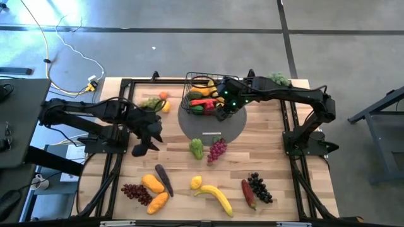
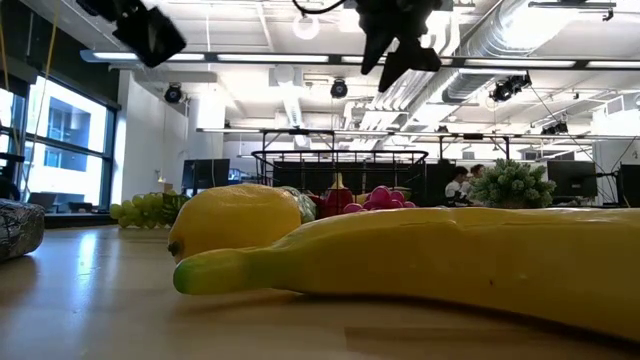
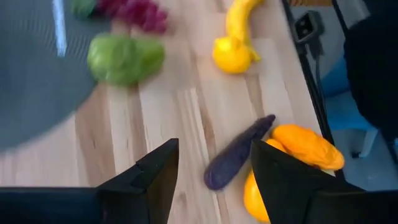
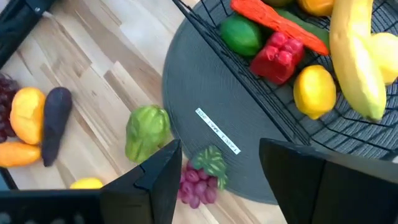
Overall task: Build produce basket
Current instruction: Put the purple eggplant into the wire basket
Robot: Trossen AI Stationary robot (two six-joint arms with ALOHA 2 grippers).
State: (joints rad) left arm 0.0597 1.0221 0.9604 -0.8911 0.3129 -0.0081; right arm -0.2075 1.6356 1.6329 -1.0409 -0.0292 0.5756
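The small black wire-mesh basket (image 1: 203,93) sits on the flat grey round disc (image 1: 237,129) at the table's far middle, holding produce (image 4: 311,43). A green pepper (image 1: 197,148) and purple grape bunch (image 1: 216,150) lie at the disc's near edge

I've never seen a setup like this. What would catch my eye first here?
Probably the black wire basket at the table's far middle, already holding bright toy produce, with the right gripper poised open-fingered at its edge. Then the scatter of fruit on the near boards, such as the long banana, and the left gripper hovering empty.
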